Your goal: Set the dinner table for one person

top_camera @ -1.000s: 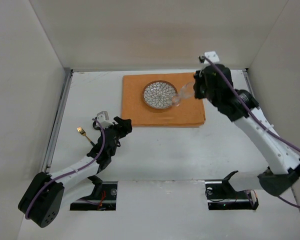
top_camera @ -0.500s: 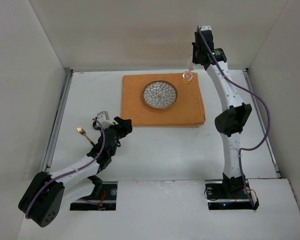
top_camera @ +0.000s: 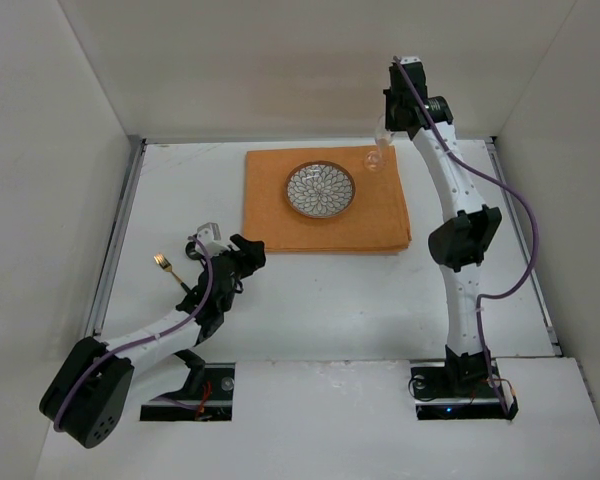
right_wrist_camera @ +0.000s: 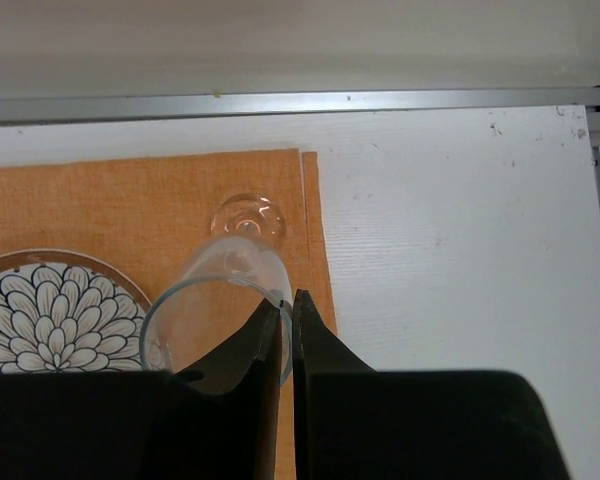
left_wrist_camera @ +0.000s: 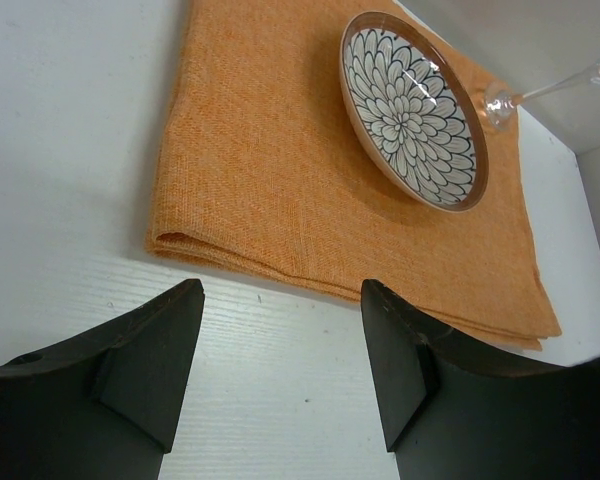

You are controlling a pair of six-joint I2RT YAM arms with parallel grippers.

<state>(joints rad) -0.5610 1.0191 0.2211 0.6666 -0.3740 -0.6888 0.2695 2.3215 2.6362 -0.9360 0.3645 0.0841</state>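
Now, fork (top_camera: 163,263) lies left on the dinner table (top_camera: 330,300), just left of the left gripper (left_wrist_camera: 280,295), jaws apart, empty; right gripper (right_wrist_camera: 287,305) pinches wine glass (right_wrist_camera: 225,290) rim, foot down over orange cloth (top_camera: 270,215) far-right corner, right of plate (top_camera: 320,189)

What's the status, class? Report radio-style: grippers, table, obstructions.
Left gripper open, empty, above dinner table. Right gripper pinching wine glass rim over orange cloth far corner. Plate on cloth; fork left. No obstruction seen.
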